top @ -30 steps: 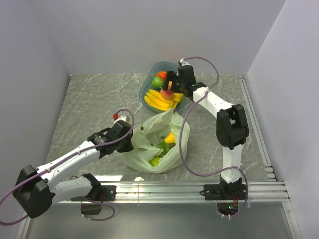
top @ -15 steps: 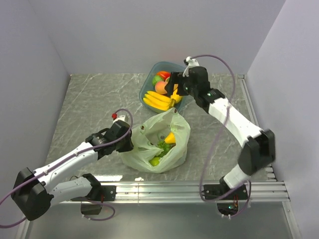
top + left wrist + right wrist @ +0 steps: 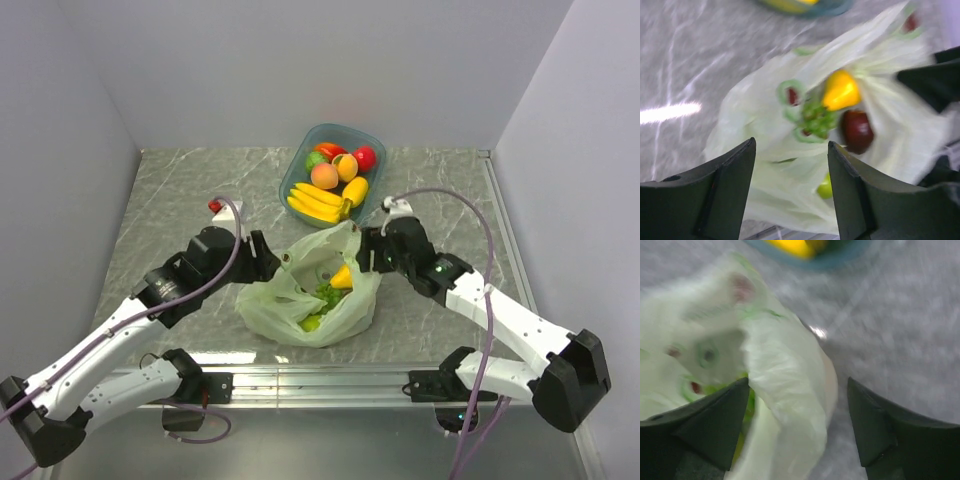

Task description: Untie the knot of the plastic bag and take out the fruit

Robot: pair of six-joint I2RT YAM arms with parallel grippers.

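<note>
The plastic bag is slumped mid-worktop with its mouth gaping. I can't see any knot, and there's fruit inside: a yellow-orange piece, a dark plum and green grapes. Other pieces sit in the teal bowl behind it.

The left end effector is at the bag's left rim, fingers spread, holding nothing. The right end effector is at the right rim, also wide open. A fold of film bulges between its fingers, not pinched as far as I can tell, though that view's blurry.

My take: this is the fishing-out step. I'd have the right pinch its rim and hold the mouth wide. Then bring the left in and drop onto the yellow-orange piece, since it's on top. Catch film too and the whole bag comes up.
</note>
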